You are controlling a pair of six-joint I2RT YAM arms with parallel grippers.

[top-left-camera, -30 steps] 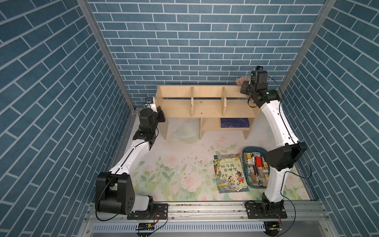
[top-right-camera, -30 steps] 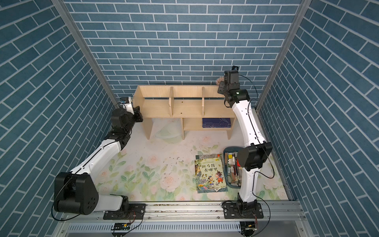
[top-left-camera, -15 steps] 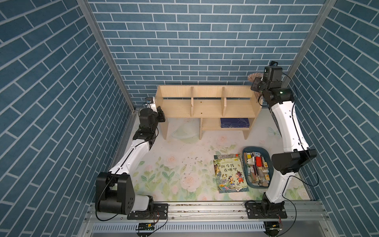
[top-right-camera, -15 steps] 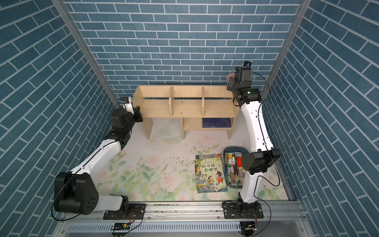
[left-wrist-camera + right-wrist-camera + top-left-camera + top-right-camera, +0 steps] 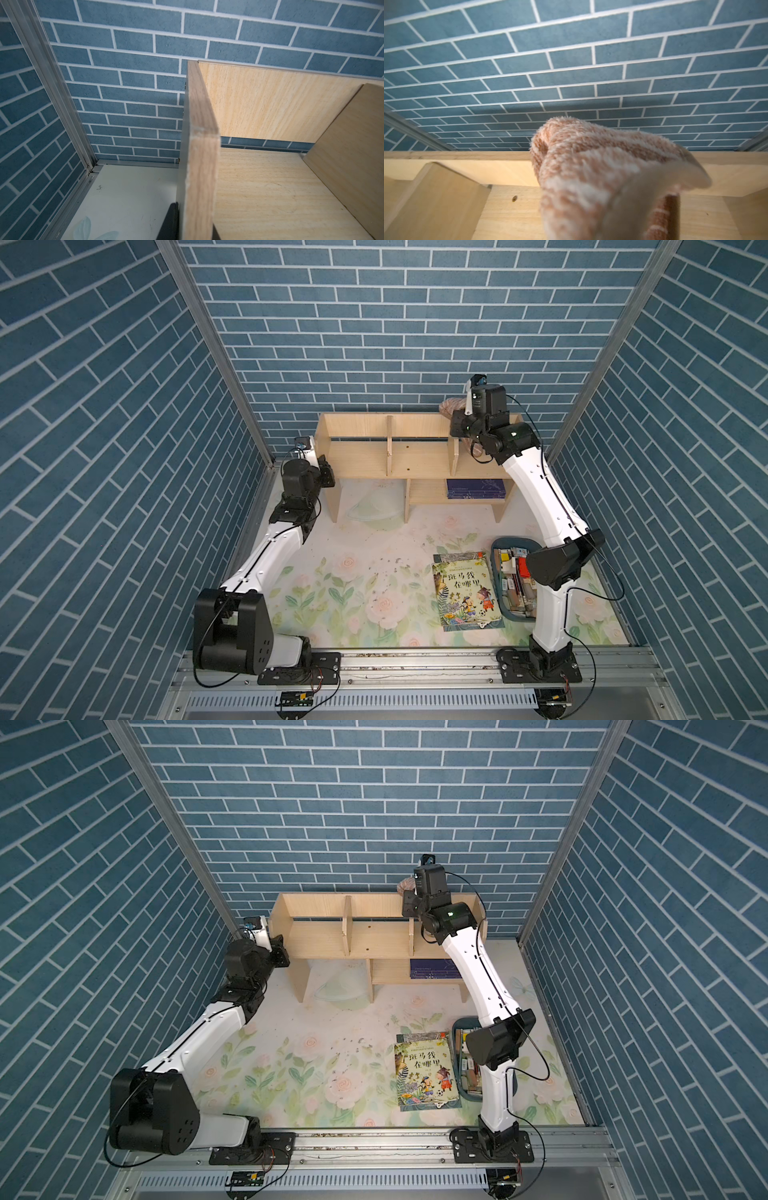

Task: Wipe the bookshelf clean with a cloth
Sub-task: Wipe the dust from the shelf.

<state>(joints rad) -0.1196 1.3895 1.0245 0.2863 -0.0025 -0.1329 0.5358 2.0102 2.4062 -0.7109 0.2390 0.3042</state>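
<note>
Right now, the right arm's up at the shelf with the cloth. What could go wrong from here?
1. The cloth is bunched in the right pincer, so the pincer itself might scrape the bookshelf or catch the nearby divider.
2. The left pincer seems to clamp only the opposite end panel; a hard wipe here could twist the unit.

We take this for a robot test cell dressed up as a home corner. Blue brick-print wall panels (image 5: pixel 395 323) close three sides, joined by bare aluminium posts (image 5: pixel 216 350). The left arm (image 5: pixel 266 560) and right arm (image 5: pixel 540 489) are bolted to a metal rail (image 5: pixel 415 659) along the front. The worktop (image 5: pixel 332 593) wears a floral cover and carries a small bookshelf (image 5: pixel 357 456) and a picture book (image 5: pixel 465 593).
</note>
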